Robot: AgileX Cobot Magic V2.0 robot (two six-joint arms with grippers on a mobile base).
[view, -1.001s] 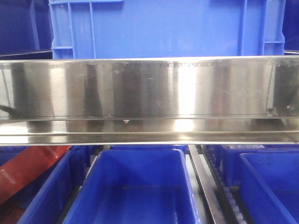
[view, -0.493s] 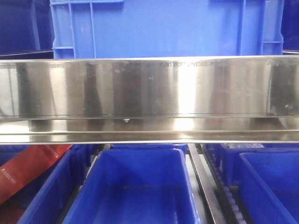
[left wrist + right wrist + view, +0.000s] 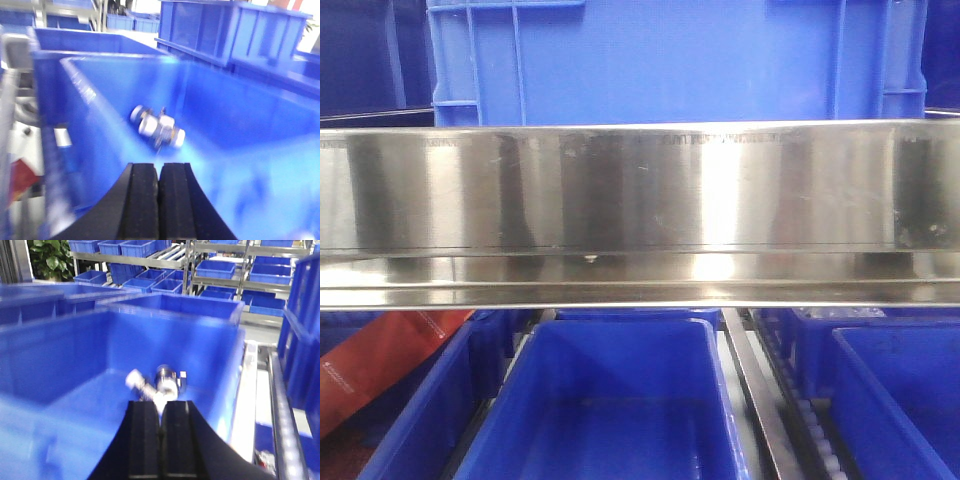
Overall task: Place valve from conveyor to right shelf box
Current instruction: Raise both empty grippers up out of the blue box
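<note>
Above a boxed valve (image 3: 157, 129), left hand (image 3: 159, 185) closed.

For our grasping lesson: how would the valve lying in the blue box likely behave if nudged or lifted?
The valve looks metallic, so probably rigid and heavy for its size. Its rounded body may roll on the smooth box floor, though the hex section could check that.

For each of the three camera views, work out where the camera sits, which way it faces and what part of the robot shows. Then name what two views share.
Front view: faces a steel shelf rail head-on, blue bins below; no robot part shows.
Left wrist view: looks over the left gripper, jaws shut, into a blue box holding a valve.
Right wrist view: looks over the right gripper, jaws shut, into a box with a valve.
Shared: both wrist views show a valve in a blue box.
</note>
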